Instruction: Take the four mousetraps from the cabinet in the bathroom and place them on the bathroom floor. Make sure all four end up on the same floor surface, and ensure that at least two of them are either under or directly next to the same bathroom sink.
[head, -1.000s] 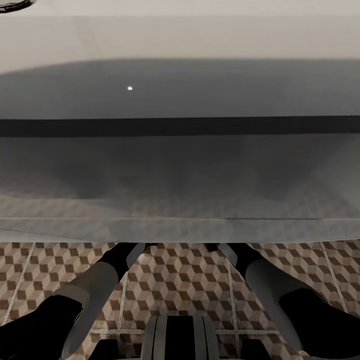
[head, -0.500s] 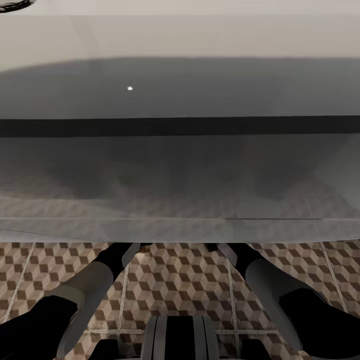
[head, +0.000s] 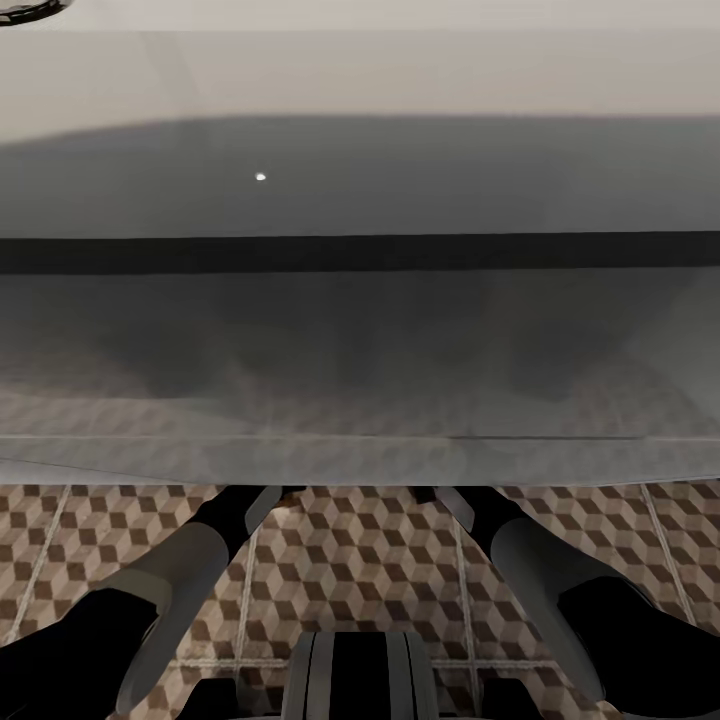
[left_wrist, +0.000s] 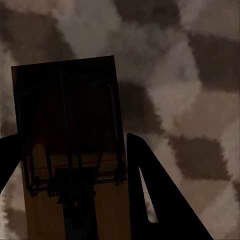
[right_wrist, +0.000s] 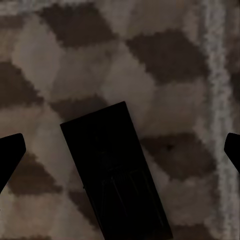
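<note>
Mousetrap, tan board with dark wire, sat between the left gripper fingers, apparently gripped, above the cube-patterned bathroom floor. Second mousetrap lay flat on the tiles between the spread-apart right gripper fingers. White vanity overhung both arms. No writing legible.

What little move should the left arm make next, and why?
Probably open the left tool and let go: its fingers flank a mousetrap close above the bathroom floor, while another mousetrap already lies between the open right tool's tips.
</note>
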